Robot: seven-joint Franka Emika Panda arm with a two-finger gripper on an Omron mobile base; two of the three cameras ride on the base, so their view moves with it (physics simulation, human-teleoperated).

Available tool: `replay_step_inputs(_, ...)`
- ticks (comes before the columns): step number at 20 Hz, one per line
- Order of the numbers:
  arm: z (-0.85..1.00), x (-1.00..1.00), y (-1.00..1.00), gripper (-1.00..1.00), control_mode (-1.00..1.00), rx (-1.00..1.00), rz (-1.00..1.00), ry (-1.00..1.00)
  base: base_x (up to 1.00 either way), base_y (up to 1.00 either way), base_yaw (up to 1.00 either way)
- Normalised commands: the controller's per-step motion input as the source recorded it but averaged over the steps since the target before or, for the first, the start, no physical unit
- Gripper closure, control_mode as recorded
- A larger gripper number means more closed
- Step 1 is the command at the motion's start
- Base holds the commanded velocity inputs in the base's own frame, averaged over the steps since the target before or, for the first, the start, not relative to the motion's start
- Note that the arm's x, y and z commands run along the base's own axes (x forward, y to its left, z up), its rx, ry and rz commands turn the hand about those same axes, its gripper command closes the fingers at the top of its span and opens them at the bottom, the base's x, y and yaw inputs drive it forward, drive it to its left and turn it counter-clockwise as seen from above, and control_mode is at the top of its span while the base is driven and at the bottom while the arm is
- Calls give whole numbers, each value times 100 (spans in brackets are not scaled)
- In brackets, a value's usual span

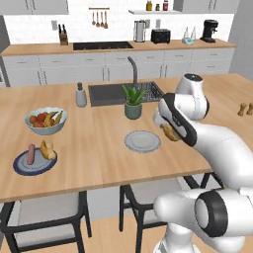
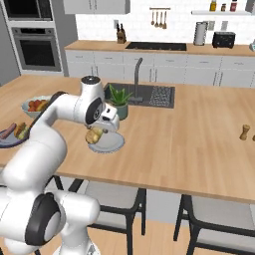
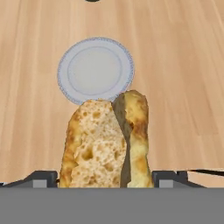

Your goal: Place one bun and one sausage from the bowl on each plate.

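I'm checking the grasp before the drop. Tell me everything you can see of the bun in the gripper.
The bun is a golden-brown split roll with a pale, porous crumb on one cut face and a darker crust along the other half. It stands upright between the fingers of the gripper, clear of the wooden counter and just short of the pale grey plate.

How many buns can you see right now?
2: one bun held in the end effector above the pale grey plate, one on the blue-rimmed plate beside a sausage.
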Motion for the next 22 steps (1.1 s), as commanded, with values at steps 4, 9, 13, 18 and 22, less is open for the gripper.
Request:
replay_step_inputs(4,-17,100,-16,100,-100,0,0,0,0,0,0)
replay_step_inputs(9,-43,98,-1,100,-100,0,0,0,0,0,0)
replay_step_inputs(13,-76,72,0,100,-100,-3,0,2,0,0,0)
replay_step_inputs(18,-78,54,0,100,-100,-4,0,2,0,0,0)
replay_step_inputs(22,-30,24,1,100,-100,0,0,0,0,0,0)
